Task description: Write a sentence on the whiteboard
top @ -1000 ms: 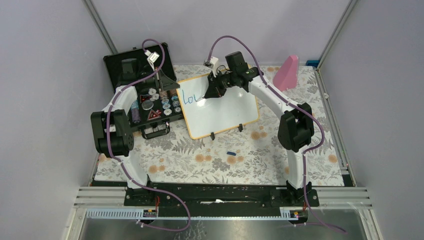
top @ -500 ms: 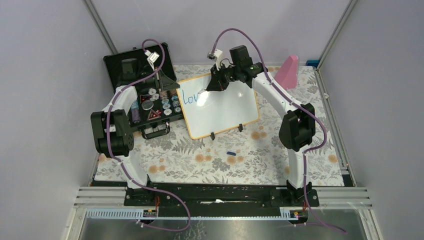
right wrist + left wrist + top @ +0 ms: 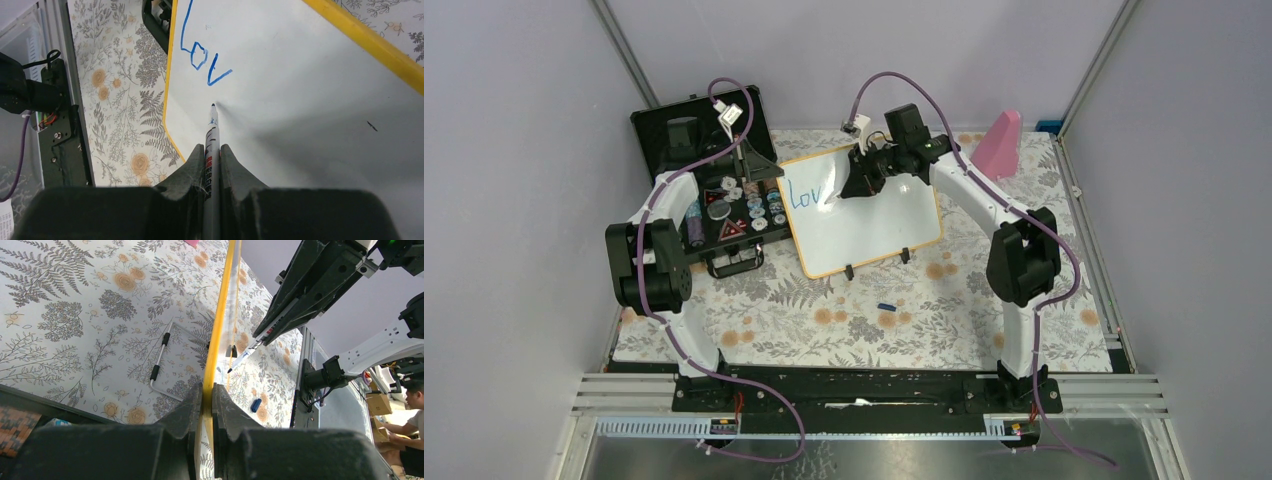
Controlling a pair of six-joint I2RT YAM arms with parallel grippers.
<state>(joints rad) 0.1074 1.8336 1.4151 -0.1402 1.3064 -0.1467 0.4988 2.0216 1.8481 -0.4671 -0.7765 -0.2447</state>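
The whiteboard (image 3: 874, 220), white with an orange-yellow rim, leans on its feet at the table's middle. Blue letters "Lov" (image 3: 805, 196) of the sentence stand at its upper left, also clear in the right wrist view as "Lov" (image 3: 202, 55). My right gripper (image 3: 849, 185) is shut on a marker (image 3: 211, 137). The marker's tip sits at or just above the board, a little right of the "v". My left gripper (image 3: 207, 390) is shut on the board's yellow rim (image 3: 216, 335), at its upper left corner in the top view (image 3: 774, 172).
An open black case (image 3: 724, 205) of poker chips lies left of the board, under my left arm. A pink wedge-shaped object (image 3: 997, 145) stands at the back right. The blue marker cap (image 3: 885, 306) lies on the floral cloth in front of the board.
My right gripper lifted the marker off the finished "v", then came back down slightly to its right. The left gripper has kept its hold on the rim.
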